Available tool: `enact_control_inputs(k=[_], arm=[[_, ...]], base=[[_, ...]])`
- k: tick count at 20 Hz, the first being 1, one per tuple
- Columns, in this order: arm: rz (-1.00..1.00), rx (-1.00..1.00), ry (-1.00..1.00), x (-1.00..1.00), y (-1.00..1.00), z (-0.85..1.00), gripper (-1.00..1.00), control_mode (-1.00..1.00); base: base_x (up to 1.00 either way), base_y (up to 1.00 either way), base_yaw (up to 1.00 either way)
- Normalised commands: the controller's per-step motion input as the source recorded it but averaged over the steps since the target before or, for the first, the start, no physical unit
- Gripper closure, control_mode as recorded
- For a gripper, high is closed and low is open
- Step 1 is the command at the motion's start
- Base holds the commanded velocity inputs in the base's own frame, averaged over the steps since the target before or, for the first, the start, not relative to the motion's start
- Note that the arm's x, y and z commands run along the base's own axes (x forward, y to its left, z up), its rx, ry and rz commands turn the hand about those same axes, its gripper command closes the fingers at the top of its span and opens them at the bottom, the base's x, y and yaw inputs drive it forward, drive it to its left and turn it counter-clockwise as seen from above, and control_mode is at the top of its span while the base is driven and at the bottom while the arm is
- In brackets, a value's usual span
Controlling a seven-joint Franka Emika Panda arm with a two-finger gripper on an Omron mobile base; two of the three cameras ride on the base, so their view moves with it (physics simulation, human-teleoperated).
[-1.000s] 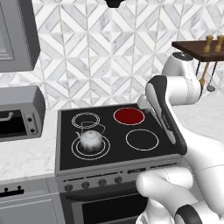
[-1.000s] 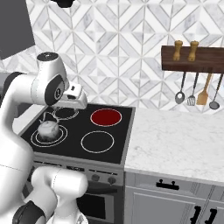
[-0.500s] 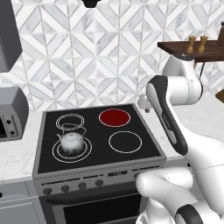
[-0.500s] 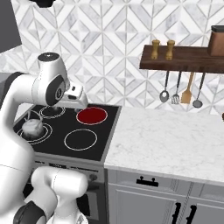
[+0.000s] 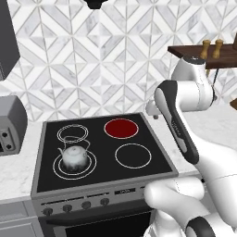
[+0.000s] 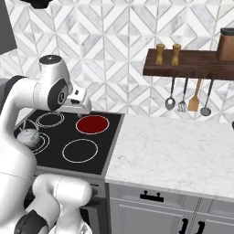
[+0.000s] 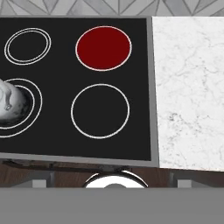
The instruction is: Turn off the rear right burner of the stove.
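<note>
The stove (image 5: 104, 159) sits between two stretches of white marble tabletop (image 6: 183, 151), its black glass top marked with four white-ringed zones. The rear right burner (image 5: 121, 128) glows deep red inside its thin white ring; it lies at the back of the cooktop, on the side nearest the long marble tabletop, and the hand view looks down on it at upper centre (image 7: 103, 47). In front of it the larger single-ring zone (image 5: 133, 155) is black inside. On the front left zone stands a silver kettle (image 5: 74, 156), upright, and behind the kettle the small double-ring circle (image 5: 72, 134) is bare and dark. Along the grey steel front panel runs a row of small dark knobs (image 5: 76, 206).

The white arm (image 5: 185, 111) rises from the lower right of the left base view, folds at its elbow high over the right edge of the stove, and carries the end effector (image 6: 78, 104) above the front of the cooktop, well clear of the glass and of the knobs. Its fingers stand wide apart and hold nothing.

At the left of the stove a grey toaster oven (image 5: 10, 125) rests on the tabletop. On the patterned wall to the right hangs a dark wooden shelf (image 6: 187, 68) with two brown shakers (image 6: 167, 54) on it and utensils (image 6: 187, 96) hanging beneath.
</note>
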Motion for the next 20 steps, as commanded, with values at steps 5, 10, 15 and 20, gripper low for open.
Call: enact_control_inputs(k=[5, 10, 15, 20], arm=[[0.0, 0.0, 0.0, 0.0, 0.0, 0.0, -1.0, 1.0], [0.0, 0.0, -0.02, -0.04, 0.0, 0.0, -1.0, -1.0], [0.01, -0.02, -0.08, -0.18, 0.11, 0.0, -1.0, -1.0], [0.16, -0.21, -0.09, -0.57, 0.74, 0.0, -1.0, -1.0]], base=[[0.26, 0.0, 0.0], [0.0, 0.0, 0.0], [0.0, 0.0, 0.0], [0.0, 0.0, 0.0]])
